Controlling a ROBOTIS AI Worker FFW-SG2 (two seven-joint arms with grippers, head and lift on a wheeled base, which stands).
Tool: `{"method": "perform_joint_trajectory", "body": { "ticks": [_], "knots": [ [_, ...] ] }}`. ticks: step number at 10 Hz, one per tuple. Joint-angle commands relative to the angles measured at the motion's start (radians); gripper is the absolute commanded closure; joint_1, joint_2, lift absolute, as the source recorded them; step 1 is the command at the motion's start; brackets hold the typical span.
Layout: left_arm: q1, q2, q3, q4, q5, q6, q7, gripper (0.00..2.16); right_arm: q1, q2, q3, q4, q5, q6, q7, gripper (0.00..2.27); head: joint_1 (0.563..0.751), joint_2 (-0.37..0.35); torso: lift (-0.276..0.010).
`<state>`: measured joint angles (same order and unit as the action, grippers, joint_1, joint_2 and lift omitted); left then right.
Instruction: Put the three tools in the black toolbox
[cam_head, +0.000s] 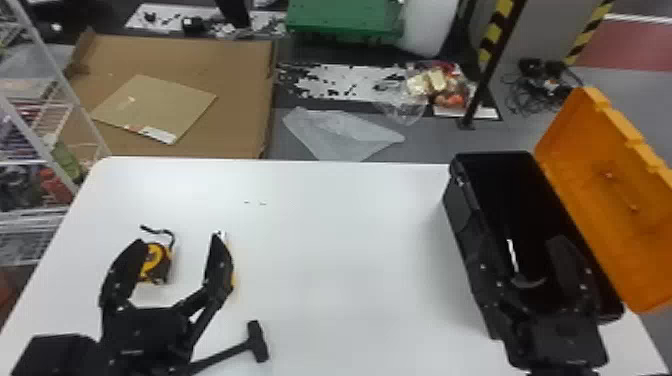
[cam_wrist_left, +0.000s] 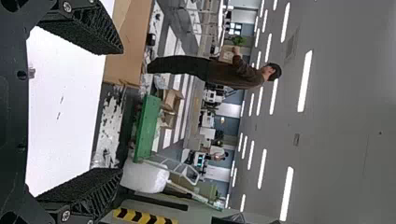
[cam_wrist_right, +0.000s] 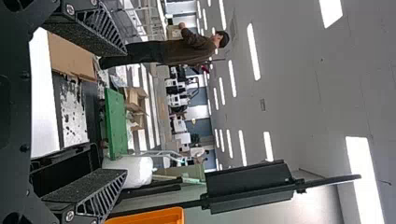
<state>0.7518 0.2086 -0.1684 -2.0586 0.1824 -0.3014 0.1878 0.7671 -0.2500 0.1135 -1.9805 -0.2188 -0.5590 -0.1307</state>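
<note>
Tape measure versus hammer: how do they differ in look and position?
The tape measure is yellow and black; the hammer looks black all over. The tape measure is compact and rounded; the hammer has a long, thin handle. The tape measure lies farther from the robot than the hammer's head. Both are on the table, outside the toolbox.

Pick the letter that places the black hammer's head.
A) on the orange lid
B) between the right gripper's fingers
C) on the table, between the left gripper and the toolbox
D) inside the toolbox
C: the hammer lies on the white table, its head right of the left gripper and left of the toolbox.
</note>
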Motion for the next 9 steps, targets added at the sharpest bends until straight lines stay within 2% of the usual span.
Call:
{"method": "perform_joint_trajectory", "body": {
  "ticks": [1,9],
  "knots": [
    [0.000,0.000,0.000,0.002,0.000,0.000,0.002,0.10,-0.002,0.000,0.000,0.000,-0.001,0.003,0.000,0.11,0.695,-0.057,-0.055],
    [-0.003,0.000,0.000,0.000,0.000,-0.003,0.001,0.10,-0.003,-0.002,-0.002,0.000,-0.007,0.000,0.000,0.11,0.695,-0.058,-0.055]
  ]
}}
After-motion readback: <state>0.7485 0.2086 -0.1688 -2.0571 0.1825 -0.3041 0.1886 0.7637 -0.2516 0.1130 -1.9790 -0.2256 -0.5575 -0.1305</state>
